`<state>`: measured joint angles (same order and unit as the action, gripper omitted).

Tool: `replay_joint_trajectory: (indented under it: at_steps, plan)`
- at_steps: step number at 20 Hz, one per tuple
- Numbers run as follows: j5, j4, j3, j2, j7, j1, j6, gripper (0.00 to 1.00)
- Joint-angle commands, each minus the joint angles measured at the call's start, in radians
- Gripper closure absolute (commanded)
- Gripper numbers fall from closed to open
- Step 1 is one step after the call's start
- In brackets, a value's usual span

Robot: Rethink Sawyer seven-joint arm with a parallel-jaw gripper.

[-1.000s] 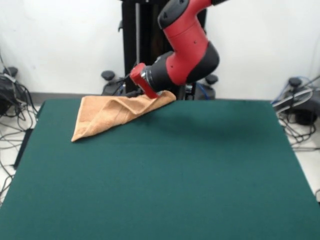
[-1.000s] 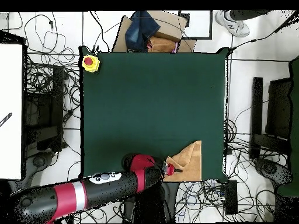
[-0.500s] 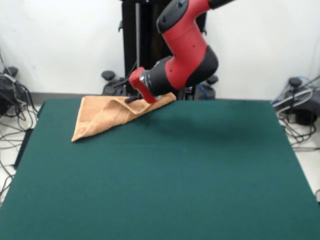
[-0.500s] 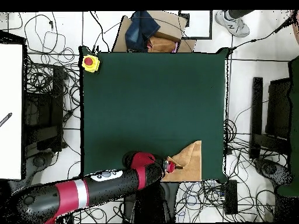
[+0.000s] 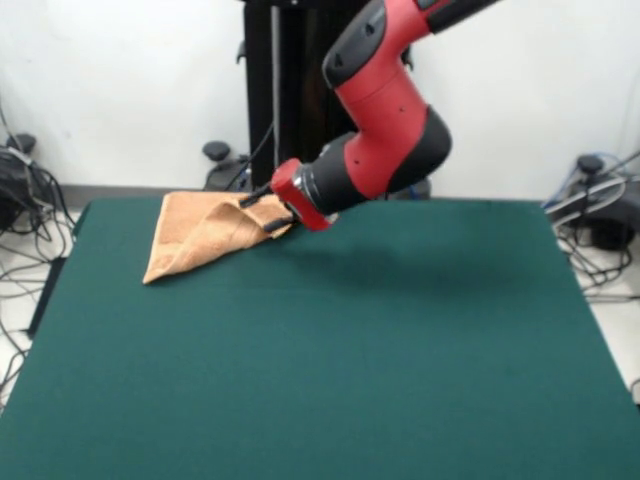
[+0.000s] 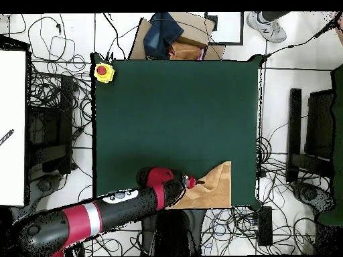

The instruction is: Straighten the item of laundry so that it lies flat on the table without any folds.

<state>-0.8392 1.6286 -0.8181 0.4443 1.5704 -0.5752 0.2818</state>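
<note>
The item of laundry (image 5: 195,235), a peach-orange towel, lies folded into a rough triangle at the far left corner of the dark green table (image 5: 350,350). My gripper (image 5: 264,211) sits at the towel's right end, its black fingers shut on a raised fold of cloth there. In the overhead view the towel (image 6: 217,187) lies by the table's (image 6: 174,114) bottom right edge. The gripper (image 6: 193,182) is at the towel's left tip, and the red arm reaches in from the lower left.
A yellow box with a red button (image 6: 103,71) sits on the table's top left corner in the overhead view. A cardboard box with clothes (image 6: 171,37) and a person's shoe (image 6: 266,27) lie beyond the top edge. Cables cover the floor around.
The gripper has moved away from the table's far edge and lower over the cloth. The towel's corner that stretches along that edge is now hidden behind the gripper in the front view, so the towel looks shorter.
</note>
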Motion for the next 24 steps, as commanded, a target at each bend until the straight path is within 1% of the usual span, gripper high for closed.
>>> replay_joint_trajectory:
  at_steps: [1, 8, 9, 13, 15, 16, 18, 21, 24]
  plan:
    - [-0.077, -0.196, 0.131, 0.036, 0.394, 0.007, 0.057, 0.00]
    - [-0.063, -0.197, 0.161, 0.022, 0.375, 0.025, 0.022, 0.00]
    - [-0.060, -0.199, 0.163, 0.023, 0.377, 0.028, 0.032, 0.00]
    - [-0.009, -0.199, 0.173, 0.009, 0.353, 0.038, 0.133, 0.00]
    - [0.019, -0.212, 0.163, 0.013, 0.360, 0.037, 0.223, 0.00]
    - [0.034, -0.233, 0.144, 0.027, 0.376, 0.034, 0.285, 0.00]
    - [0.050, -0.267, 0.114, 0.055, 0.407, 0.027, 0.361, 0.00]
    - [0.051, -0.272, 0.136, 0.052, 0.407, 0.037, 0.384, 0.00]
    - [0.054, -0.275, 0.128, 0.064, 0.407, 0.032, 0.391, 0.00]
